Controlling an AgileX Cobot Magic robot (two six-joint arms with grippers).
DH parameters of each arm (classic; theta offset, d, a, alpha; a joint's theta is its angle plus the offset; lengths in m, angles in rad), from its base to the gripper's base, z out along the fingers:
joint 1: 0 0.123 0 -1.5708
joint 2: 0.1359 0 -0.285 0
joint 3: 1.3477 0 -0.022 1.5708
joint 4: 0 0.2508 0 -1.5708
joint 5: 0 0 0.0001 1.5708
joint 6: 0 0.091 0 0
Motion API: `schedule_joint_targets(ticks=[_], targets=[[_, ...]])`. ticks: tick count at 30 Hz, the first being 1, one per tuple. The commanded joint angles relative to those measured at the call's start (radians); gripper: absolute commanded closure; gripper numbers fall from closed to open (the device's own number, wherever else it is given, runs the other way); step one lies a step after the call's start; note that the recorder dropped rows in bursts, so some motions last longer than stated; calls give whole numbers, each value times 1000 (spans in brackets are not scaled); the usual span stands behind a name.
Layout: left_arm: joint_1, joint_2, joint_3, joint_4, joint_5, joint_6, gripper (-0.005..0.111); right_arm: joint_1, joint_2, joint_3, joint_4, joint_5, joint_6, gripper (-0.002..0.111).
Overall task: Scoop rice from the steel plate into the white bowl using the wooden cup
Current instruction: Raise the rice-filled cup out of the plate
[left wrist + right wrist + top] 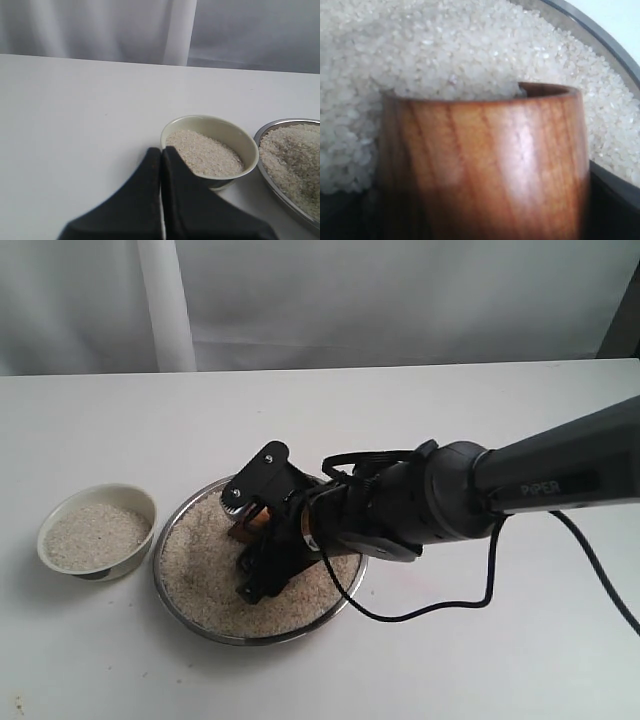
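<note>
Scooping | right gripper [248, 540] clamped on wooden cup [485, 165], mouth sunk in rice [445, 50] on steel plate [157, 570] | left gripper [161, 152] fingers together, empty, raised short of white bowl [210, 120] | level cup before lifting, avoid spilling

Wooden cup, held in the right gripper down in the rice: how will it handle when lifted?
The wooden cup looks rigid, so it should not deform. Its polished, barrel-curved wall could slip in the right gripper. With rice at its rim, tilting would probably spill loose grains.
</note>
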Motion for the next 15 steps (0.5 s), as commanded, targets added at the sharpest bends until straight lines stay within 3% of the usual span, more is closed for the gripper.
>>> schedule_joint_targets(ticks=[1, 15], targets=[[1, 1, -3, -5, -7, -5, 107, -25, -26, 37, 20, -110, -17, 108], [1, 1, -3, -5, -7, -7, 107, -73, -28, 172, 122, -560, -148, 108]])
